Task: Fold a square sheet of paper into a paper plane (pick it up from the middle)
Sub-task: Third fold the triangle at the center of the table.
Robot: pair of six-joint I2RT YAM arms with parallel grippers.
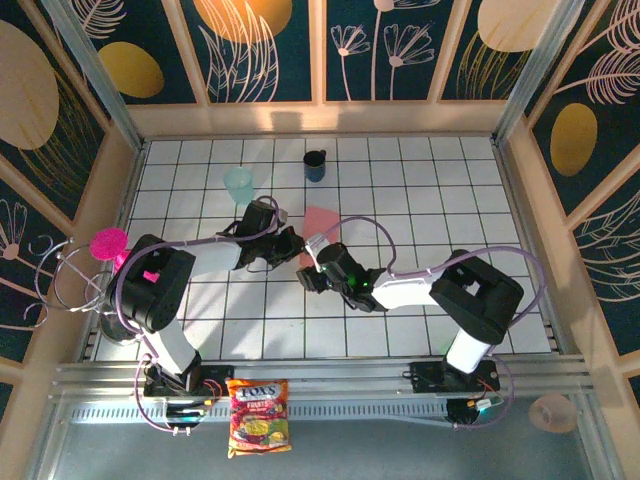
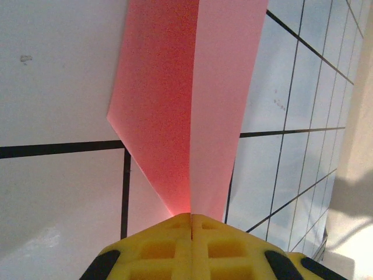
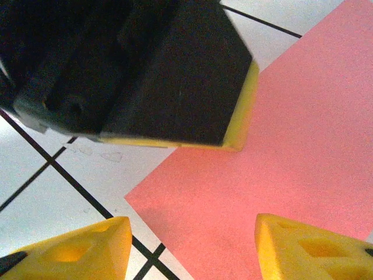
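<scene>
The left pincer [image 2: 190, 217] is clamped shut on the edge of the square sheet of paper [image 2: 175, 87], which runs away from its tips, creased down the middle, over the white tiled bench [image 2: 58, 70]; the right pincer [image 3: 192, 233] stands open, its fingers [image 3: 81, 248] either side above the same sheet's corner, just beside the left one.

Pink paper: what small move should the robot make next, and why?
Probably close the right fingers on the square sheet of paper: they stand open over its corner, while the left fingers pinch it at its crease.
</scene>
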